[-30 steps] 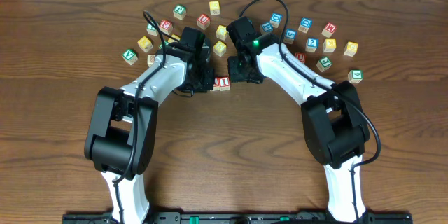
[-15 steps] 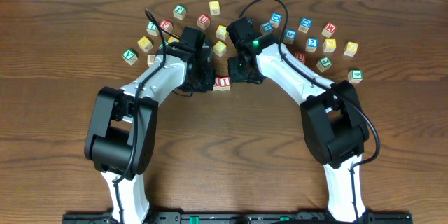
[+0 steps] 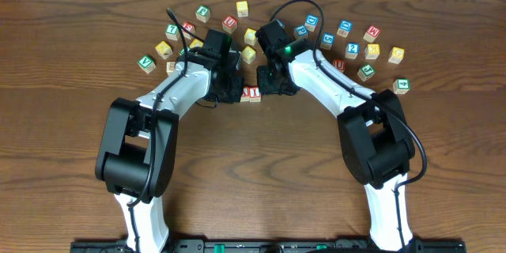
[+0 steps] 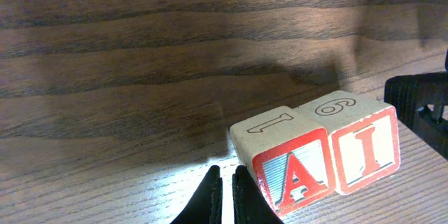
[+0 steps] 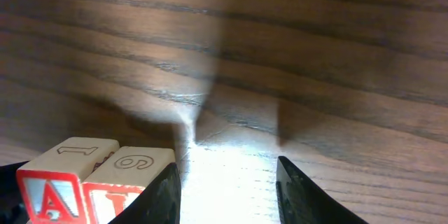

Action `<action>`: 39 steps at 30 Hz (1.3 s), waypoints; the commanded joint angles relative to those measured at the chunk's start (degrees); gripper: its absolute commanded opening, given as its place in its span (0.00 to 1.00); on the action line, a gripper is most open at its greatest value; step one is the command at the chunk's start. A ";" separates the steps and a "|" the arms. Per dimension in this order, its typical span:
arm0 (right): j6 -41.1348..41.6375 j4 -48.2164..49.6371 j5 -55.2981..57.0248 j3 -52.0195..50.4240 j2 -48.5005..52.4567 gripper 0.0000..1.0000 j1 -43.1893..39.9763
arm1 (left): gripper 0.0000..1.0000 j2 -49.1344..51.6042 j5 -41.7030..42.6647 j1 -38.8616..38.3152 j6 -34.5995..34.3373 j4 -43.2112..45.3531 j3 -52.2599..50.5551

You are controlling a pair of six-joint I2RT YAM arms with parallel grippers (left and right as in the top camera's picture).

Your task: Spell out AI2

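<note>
1. Nearest the arm bases, the "A" cube (image 4: 294,175) and the "I" cube (image 4: 364,147) sit side by side on the dark wooden surface (image 3: 261,174). Their sides touch and their red letters face the same way, "A" on the left and "I" on the right.
2. The overhead view shows this pair mid-surface between the two wrists, with the "A" cube (image 3: 247,92) toward the left arm and the "I" cube (image 3: 255,93) toward the right arm.
3. The left end effector (image 4: 225,194) has its two fingers pressed together with nothing between them. The tips sit low over the surface, just beside the outer lower edge of the "A" cube. Whether they touch it cannot be told.
4. The right end effector (image 5: 231,196) has its fingers spread and only bare, brightly lit wood between them. Its camera shows the "I" cube (image 5: 133,182) just outside one finger (image 5: 168,190), with the "A" cube (image 5: 49,182) beyond it. Contact cannot be judged.
5. From the left wrist, a black part of the right end effector (image 4: 420,108) stands close beside the "I" cube.
6. Farthest back, scattered cubes (image 3: 353,49) in red, blue, green and yellow arc behind both wrists. Which one bears the blue "2" cannot be read at this size.
</note>
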 commanded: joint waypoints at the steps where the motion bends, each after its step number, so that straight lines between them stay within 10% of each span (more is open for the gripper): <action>1: 0.44 0.04 -0.42 -0.39 0.55 0.39 0.98 | 0.07 0.31 0.26 0.11 1.38 0.04 -0.44; 15: -0.07 -4.09 -0.55 -0.37 0.48 0.31 0.52 | 0.08 0.31 0.24 0.11 1.38 -0.17 -0.44; 23: -2.64 -8.09 -5.66 -0.37 0.48 0.04 1.01 | 0.08 0.31 0.26 0.11 1.33 -0.22 -0.44; 39: -2.60 -4.92 -8.63 -0.37 0.50 0.04 2.75 | 0.08 0.31 0.26 0.09 1.36 -0.20 -0.44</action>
